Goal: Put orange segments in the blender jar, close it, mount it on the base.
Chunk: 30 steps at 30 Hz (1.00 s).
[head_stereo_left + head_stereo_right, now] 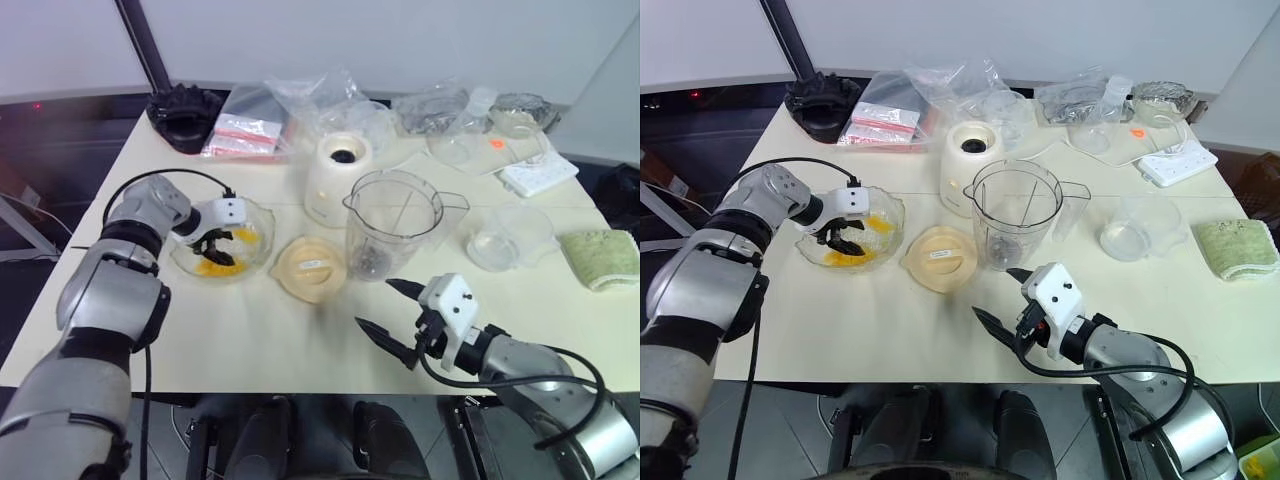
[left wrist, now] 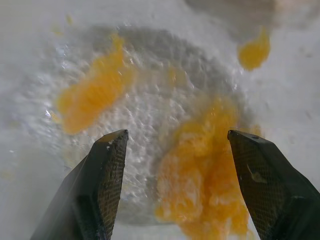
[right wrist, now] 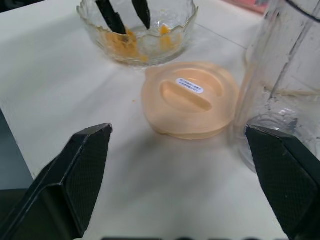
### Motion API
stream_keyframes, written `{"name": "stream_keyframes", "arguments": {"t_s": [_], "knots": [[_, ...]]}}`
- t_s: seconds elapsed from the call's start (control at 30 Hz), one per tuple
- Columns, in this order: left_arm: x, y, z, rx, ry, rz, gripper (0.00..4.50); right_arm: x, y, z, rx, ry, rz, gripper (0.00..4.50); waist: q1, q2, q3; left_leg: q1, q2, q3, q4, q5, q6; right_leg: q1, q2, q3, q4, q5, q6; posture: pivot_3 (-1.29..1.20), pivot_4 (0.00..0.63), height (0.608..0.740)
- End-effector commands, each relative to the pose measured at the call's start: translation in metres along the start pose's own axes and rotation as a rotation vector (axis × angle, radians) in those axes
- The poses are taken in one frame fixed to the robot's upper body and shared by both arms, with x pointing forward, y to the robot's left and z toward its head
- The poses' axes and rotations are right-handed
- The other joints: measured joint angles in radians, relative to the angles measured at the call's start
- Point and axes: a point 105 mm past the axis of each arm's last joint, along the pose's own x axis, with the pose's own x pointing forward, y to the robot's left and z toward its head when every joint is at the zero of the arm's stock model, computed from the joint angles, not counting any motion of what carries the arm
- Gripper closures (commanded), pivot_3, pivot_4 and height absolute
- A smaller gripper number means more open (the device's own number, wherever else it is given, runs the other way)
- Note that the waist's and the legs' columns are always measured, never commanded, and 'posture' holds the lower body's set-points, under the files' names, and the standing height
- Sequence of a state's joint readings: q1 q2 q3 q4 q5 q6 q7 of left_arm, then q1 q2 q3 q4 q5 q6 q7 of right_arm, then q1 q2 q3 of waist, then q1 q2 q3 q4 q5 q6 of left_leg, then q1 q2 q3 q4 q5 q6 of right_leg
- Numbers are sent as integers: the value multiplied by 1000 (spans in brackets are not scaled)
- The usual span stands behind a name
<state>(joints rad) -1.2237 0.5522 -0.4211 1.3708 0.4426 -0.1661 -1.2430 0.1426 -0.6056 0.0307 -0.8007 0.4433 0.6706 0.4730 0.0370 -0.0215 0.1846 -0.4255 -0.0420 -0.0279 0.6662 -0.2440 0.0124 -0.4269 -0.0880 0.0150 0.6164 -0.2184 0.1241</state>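
Several orange segments (image 2: pixel 200 175) between open left end effector (image 2: pixel 175 145) fingers.

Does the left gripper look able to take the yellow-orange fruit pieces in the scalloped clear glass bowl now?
Probably yes. The left gripper is open inside the scalloped clear glass bowl, its fingers standing either side of the yellow-orange fruit pieces. Some of the fruit lies between them.

I count one jar (image 1: pixel 392 222), one base (image 1: pixel 336 178), one peach lid (image 1: pixel 310 267), one scalloped bowl (image 1: pixel 255 215) holding orange segments (image 2: pixel 200 175) too clumped to number, one small clear dish (image 1: pixel 510 238), one green cloth (image 1: pixel 600 257), and two grippers (image 1: pixel 212 246) (image 1: pixel 387 308).
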Motion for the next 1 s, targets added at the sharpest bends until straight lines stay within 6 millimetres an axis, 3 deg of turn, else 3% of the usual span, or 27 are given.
{"name": "stream_keyframes", "arguments": {"t_s": [0.03, 0.5, 0.6, 0.77, 0.9, 1.0], "knots": [[-8, 7, -2, 46, 59, 30, 1200, -3, 1, 6, -13, -33, -16, 69, 0, 0, 0, 0, 0, 0, 0, 0, 0, 0, 0, 0, 0, 0, 0, 0, 150, 740], [9, -3, -10, -3, 103, -4, 1200, -7, -1, 7, -22, -34, -47, 69, -1, 0, 0, 0, 0, 0, 0, 0, 0, 0, 0, 0, 1, 0, 0, 0, 150, 740], [11, -6, -12, -17, 107, -18, 2102, -8, -1, 8, -26, -35, -57, 0, -1, 0, 0, 0, 0, 0, 0, 0, 0, 0, 0, 0, 1, 0, 0, 0, 150, 740], [15, -7, -11, -35, 93, -11, 4449, -8, -1, 9, -29, -37, -65, 0, -1, 0, -1, 1, 0, 0, 0, 0, 0, 0, 0, 0, 1, 0, 0, 0, 150, 740], [14, -5, -11, -44, 81, 6, 4449, -8, -3, 10, -34, -36, -67, 0, -6, 0, -1, 1, 0, 0, 0, 0, 0, 0, 0, 0, 2, 0, 0, 0, 150, 740], [3, 1, -8, -45, 55, 18, 4449, -7, -5, 12, -39, -41, -64, 0, -10, 0, -1, 1, 0, 0, 0, 0, 0, 0, 0, 0, 2, 0, 0, 0, 150, 740]]}}
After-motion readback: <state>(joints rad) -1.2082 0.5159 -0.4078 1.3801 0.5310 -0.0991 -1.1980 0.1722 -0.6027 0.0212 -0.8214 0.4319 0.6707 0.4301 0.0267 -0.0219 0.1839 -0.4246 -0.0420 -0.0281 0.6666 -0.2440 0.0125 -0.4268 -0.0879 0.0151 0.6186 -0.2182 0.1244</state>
